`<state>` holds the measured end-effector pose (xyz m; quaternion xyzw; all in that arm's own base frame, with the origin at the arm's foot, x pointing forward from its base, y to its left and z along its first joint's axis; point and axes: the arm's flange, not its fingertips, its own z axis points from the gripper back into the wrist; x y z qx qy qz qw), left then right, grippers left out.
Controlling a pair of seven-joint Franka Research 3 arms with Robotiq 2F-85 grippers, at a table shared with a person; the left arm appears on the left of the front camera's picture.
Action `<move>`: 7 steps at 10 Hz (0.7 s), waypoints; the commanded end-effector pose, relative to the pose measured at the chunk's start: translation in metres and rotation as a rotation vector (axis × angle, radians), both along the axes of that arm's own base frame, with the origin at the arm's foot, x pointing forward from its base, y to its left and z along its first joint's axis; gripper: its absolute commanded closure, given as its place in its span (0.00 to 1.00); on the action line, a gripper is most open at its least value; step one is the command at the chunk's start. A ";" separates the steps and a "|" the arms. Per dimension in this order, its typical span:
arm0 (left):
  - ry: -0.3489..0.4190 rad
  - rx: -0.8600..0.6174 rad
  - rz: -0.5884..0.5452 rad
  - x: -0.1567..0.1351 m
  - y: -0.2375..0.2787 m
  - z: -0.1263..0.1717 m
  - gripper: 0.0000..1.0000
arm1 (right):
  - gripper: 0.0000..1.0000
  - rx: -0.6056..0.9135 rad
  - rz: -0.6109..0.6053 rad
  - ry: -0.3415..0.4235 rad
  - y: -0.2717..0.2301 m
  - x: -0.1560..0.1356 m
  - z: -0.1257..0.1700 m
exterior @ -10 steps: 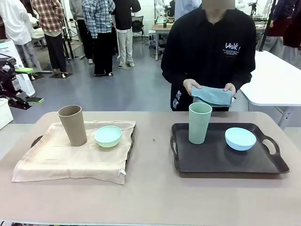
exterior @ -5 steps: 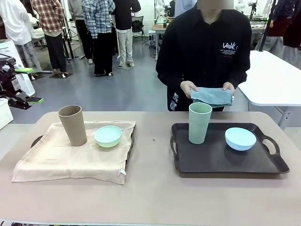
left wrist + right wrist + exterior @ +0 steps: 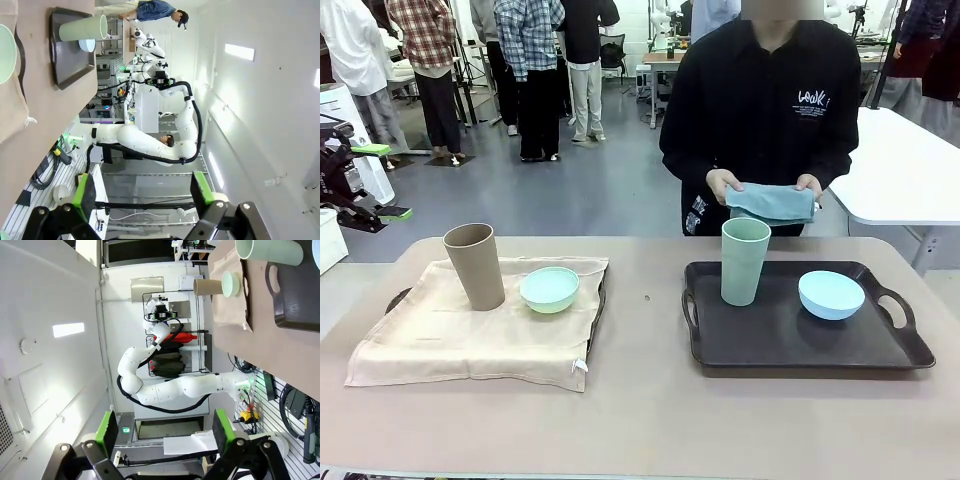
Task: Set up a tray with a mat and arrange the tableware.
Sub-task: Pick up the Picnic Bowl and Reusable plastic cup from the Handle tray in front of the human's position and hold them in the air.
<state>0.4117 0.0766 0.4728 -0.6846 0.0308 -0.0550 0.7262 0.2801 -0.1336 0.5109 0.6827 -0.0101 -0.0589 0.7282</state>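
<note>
A beige mat (image 3: 470, 330) covers the left tray, and on it stand the tan cup (image 3: 474, 265) and the mint green bowl (image 3: 549, 289). The dark right tray (image 3: 770, 340) is bare of cloth and holds the pale green cup (image 3: 744, 260) and the light blue bowl (image 3: 831, 294). Behind it the person holds a folded blue cloth (image 3: 772, 202) in both hands, above the table's far edge. My left gripper (image 3: 382, 181) hangs open off the table's left end. In the wrist views, my left gripper (image 3: 141, 192) and right gripper (image 3: 165, 430) are both open, holding nothing, far from the trays.
A white table (image 3: 910, 170) stands behind the person at the right. Several people stand in the background at the left. Bare tabletop (image 3: 640, 400) lies between the two trays and along the near edge.
The person swayed slightly left, then back right, keeping the folded blue cloth in both hands. Cups, bowls, trays and both grippers stayed put.
</note>
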 end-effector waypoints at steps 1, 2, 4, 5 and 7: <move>-0.008 -0.008 0.001 -0.002 0.001 0.003 0.00 | 0.00 0.007 0.000 0.003 -0.001 -0.002 0.004; -0.008 -0.008 0.001 -0.002 0.001 0.003 0.00 | 0.00 0.007 0.000 0.003 -0.001 -0.002 0.004; -0.008 -0.008 0.001 -0.002 0.001 0.003 0.00 | 0.00 0.007 0.000 0.003 -0.001 -0.002 0.004; -0.008 -0.008 0.001 -0.002 0.001 0.003 0.00 | 0.00 0.007 0.000 0.003 -0.001 -0.002 0.004; -0.008 -0.008 0.001 -0.002 0.001 0.003 0.00 | 0.00 0.007 0.000 0.003 -0.001 -0.002 0.004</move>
